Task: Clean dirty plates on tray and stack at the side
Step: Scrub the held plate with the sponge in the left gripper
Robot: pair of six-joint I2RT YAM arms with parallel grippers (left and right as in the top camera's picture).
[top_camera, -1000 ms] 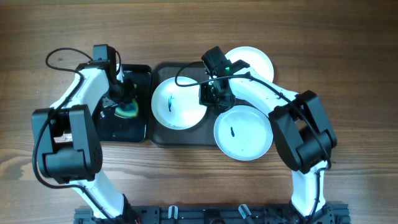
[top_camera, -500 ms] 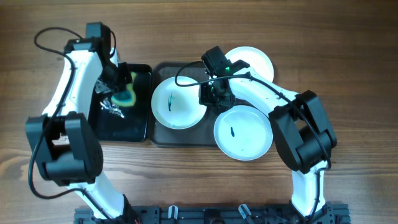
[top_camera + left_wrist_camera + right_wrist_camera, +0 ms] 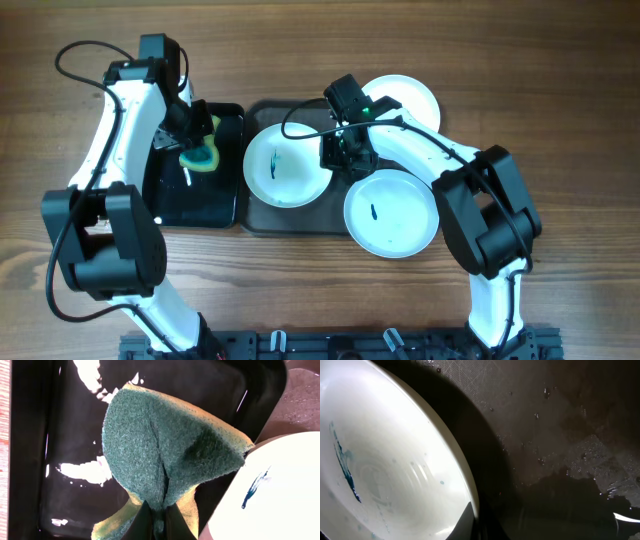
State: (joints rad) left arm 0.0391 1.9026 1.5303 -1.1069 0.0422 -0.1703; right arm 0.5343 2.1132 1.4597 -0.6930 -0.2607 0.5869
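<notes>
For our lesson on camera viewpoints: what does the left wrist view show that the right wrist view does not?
Left wrist only: the left tool pinching a green sponge over the black tray. Right wrist only: the right tool clamped on the rim of the plate, droplets on the grey tray. Both: that white plate with its blue smear.

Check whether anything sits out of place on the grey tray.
Yes. Two plates overhang the tray: the near plate and the far plate both stick out past its right side over the table.
</notes>
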